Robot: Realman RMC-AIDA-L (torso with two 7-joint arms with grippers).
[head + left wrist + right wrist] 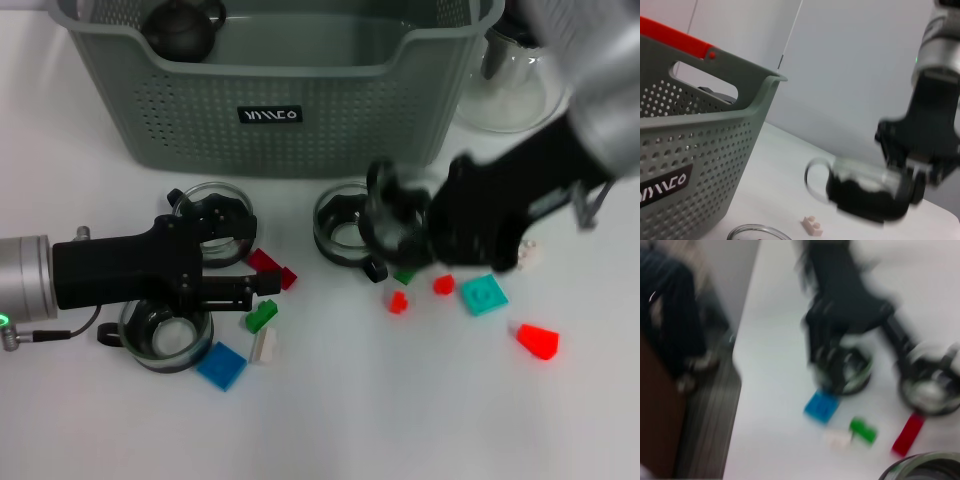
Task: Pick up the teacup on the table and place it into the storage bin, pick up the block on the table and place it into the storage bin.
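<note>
The grey-green storage bin (280,110) stands at the back, with a dark teapot (183,27) inside it; its perforated wall also shows in the left wrist view (695,165). My right gripper (400,228) is shut on a glass teacup (860,186), held well above the table in front of the bin. Another teacup (340,228) sits right beside it. My left gripper (238,256) lies low at the left and is open, between two more teacups (215,212) (166,338). Red (270,266), green (262,316), white (265,346) and blue (221,365) blocks lie by its fingertips.
More blocks lie at the right: teal (484,296), red (538,341), two small red ones (397,301) (443,285), and a cream one (811,226). A clear glass teapot (512,85) stands right of the bin. The table's edge and floor (700,405) appear in the right wrist view.
</note>
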